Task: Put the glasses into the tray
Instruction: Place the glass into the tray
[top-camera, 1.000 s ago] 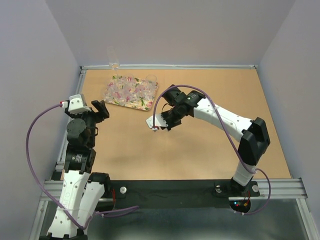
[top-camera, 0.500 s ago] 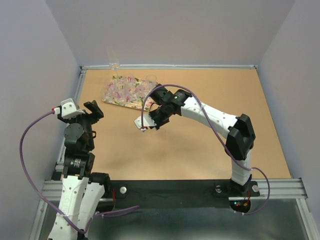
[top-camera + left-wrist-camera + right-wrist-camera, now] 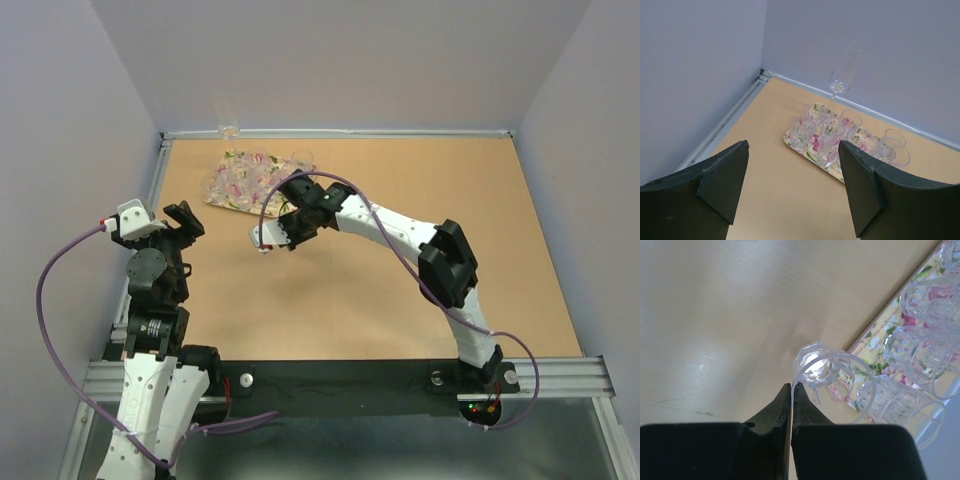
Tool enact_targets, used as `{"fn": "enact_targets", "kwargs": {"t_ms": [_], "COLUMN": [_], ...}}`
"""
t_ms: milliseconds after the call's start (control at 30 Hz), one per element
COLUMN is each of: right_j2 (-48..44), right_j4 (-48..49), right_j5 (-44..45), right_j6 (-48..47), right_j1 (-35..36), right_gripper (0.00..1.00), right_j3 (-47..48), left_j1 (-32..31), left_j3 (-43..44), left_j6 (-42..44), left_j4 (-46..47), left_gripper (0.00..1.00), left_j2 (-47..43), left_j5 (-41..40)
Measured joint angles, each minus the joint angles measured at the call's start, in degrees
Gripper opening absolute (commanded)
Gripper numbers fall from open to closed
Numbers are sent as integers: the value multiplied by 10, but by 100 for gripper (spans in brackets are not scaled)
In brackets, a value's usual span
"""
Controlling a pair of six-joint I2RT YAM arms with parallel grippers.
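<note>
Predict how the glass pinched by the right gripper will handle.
Probably slippery: the glass is smooth, and the right gripper pinches only its thin rim. Likely fragile, so knocking the crowded glasses on the tray could chip it.

Place: you are working in a robotics lab cell, a boxed-in test bench.
Walls: plain lavender-grey panels (image 3: 350, 60) close your bench in at the back and on both sides.
Table: a flat tan board (image 3: 380, 300), framed by aluminium rail (image 3: 340, 132).
Mounting: your left arm (image 3: 150, 335) and right arm (image 3: 400, 228) stand bolted on a black plate (image 3: 340, 385) across slotted metal extrusion (image 3: 560, 372).
Wiring: purple cables (image 3: 55, 300) loop in the open along each arm; small indicator lights (image 3: 482, 407) glow by your right arm's foot.
</note>
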Motion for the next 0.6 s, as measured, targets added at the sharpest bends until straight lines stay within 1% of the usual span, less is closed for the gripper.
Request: {"fn": "enact_targets", "kwargs": {"t_ms": [333,600], "right_j2": [66,86], "right_j4": [55,69], "right_j5": [37,41], "right_j6": [42,69], "right_j1": [-7,-28], "right_gripper": [0,1], "right_j3": [95,111], "left_j1": [0,0], "left_j3": [0,0], "left_j6": [0,0], "left_j4": [0,0], "left_gripper": [83,83], "left_j2": [0,0], "left_j5": [0,0]}}
